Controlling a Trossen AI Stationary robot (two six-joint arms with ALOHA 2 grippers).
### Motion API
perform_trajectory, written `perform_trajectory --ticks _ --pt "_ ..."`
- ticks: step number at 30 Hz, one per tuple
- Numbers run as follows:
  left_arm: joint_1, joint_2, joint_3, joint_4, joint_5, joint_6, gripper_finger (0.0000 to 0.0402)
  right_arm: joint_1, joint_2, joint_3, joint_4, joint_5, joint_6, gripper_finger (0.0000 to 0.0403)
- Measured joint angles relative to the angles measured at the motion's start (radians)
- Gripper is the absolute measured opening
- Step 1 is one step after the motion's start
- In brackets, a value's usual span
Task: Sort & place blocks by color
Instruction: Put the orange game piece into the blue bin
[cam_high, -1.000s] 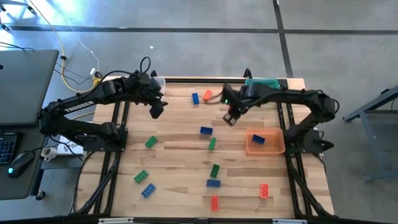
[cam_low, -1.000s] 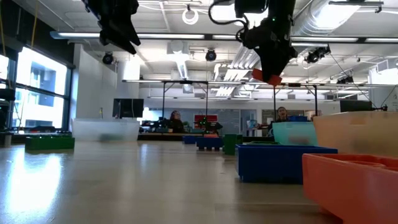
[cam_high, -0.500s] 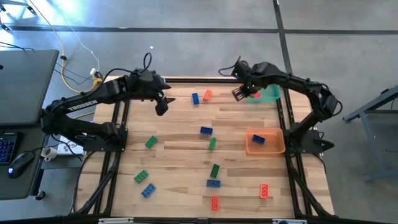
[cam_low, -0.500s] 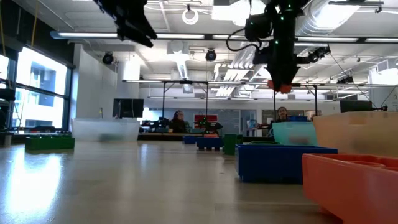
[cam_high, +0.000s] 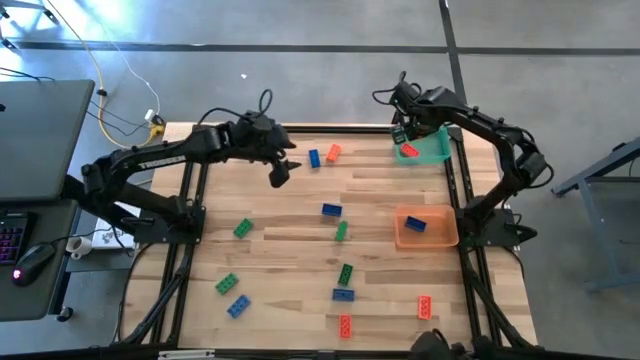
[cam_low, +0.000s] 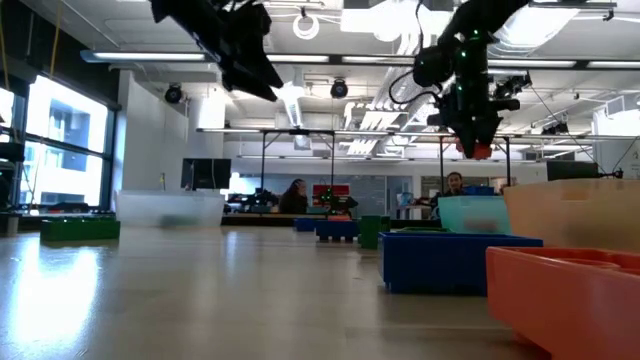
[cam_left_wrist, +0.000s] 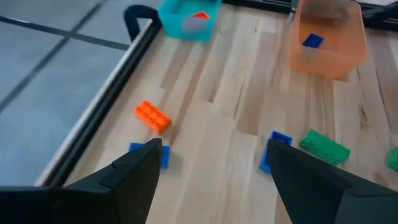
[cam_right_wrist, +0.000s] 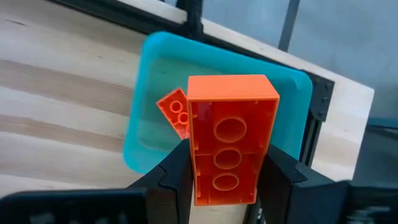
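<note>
Two fingers of the right gripper (cam_right_wrist: 227, 177) clamp an orange-red block (cam_right_wrist: 230, 137) above the teal tray (cam_right_wrist: 140, 118); the left gripper (cam_left_wrist: 211, 165) hangs spread wide, empty, over the bench (cam_left_wrist: 211, 112).

From my remote station I see a wooden tabletop (cam_high: 290, 225) carrying a teal tray (cam_high: 436, 146) at its far right corner and an orange tray (cam_high: 440, 236) along the right edge; a laptop (cam_high: 35, 130) sits off to the left.
</note>
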Motion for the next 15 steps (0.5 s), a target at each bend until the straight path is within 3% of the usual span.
perform_trajectory --ticks 15 --pt "-0.028 0.211 0.001 0.200 0.068 0.050 0.0278 -0.117 0.001 -0.232 0.294 -0.052 -0.060 0.0110"
